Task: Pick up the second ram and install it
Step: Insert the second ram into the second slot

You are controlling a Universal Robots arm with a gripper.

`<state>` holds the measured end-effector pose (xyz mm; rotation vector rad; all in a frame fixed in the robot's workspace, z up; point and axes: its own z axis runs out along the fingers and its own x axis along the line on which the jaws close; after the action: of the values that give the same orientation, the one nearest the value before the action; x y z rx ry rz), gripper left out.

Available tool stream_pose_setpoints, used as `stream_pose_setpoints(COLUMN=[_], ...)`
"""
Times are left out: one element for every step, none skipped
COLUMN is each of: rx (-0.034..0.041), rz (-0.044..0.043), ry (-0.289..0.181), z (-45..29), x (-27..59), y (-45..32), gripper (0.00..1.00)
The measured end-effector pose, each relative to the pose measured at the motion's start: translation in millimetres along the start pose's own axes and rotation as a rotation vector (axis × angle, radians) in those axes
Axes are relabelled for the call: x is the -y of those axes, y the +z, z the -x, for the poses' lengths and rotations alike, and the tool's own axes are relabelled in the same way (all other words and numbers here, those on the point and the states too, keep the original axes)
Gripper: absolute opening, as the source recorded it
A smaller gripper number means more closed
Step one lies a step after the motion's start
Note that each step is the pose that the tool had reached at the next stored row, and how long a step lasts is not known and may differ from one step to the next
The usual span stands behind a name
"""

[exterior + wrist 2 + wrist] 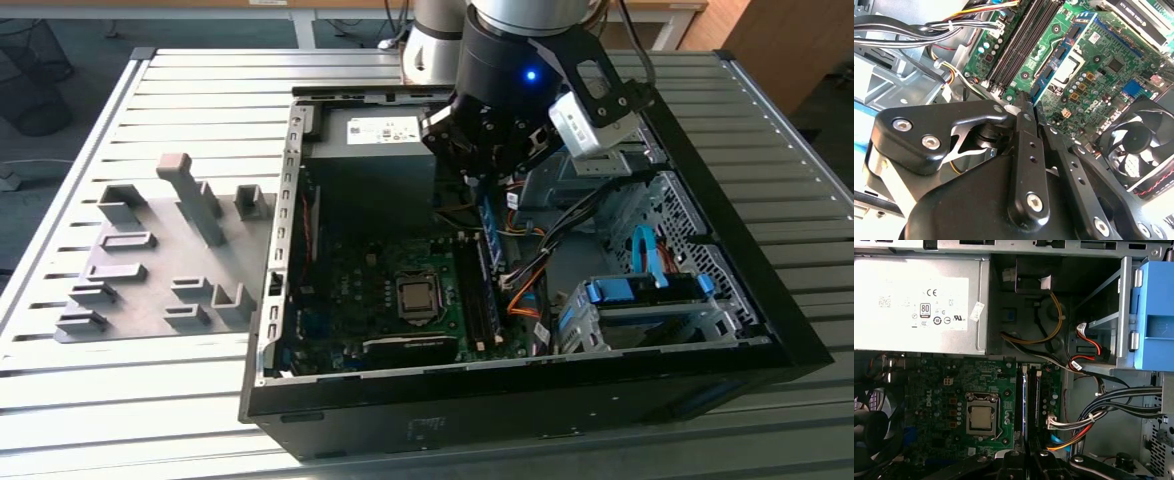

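In the exterior view the arm's body hides the gripper's upper part, and the gripper (483, 185) hangs over the open case (747, 300) that lies on the slatted table (160, 90). A thin dark-blue strip, the ram (491, 232), runs down from between the fingers toward the slots (478, 290) right of the processor (418, 294); whether its lower edge touches a slot is hard to make out. Grey holders (200, 200) stand on the table well to the left of the case.

In the second wrist view the black fingers (1026, 150) fill the near part and cover only the near end of the blue ram, most of which shows just past the fingertips, above the motherboard (1094, 75). A fan (1139, 145) is cut off at the edge.

In the first wrist view the fingers (1014, 460) are closed on the ram (1031, 410), seen edge-on and lined up along the slots (1019, 400), beside the processor (981, 420). The power supply (919, 300) lies beyond, and cables (1094, 415) run on the other side.
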<state>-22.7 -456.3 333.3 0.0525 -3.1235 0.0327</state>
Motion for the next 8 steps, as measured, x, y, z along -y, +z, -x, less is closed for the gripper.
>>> stream_pose_setpoints(rx=[0.0, 0.0, 0.0, 0.0, 0.0001, 0.0002, 0.0002, 0.0], rz=[0.0, 0.0, 0.0, 0.0, 0.0001, 0.0003, 0.0004, 0.0002], ry=[0.0, 0.0, 0.0, 0.0, 0.0, 0.0, 0.002, 0.003], z=[0.0, 0.0, 0.0, 0.0, 0.0, -0.1, -0.1, -0.1], x=[0.0, 0.0, 0.0, 0.0, 0.2, 0.7, 0.9, 1.0], y=[0.0, 0.0, 0.0, 0.1, 0.2, 0.4, 1.1, 2.0], gripper=[0.14, 0.14, 0.14, 0.14, 0.14, 0.14, 0.14, 0.14])
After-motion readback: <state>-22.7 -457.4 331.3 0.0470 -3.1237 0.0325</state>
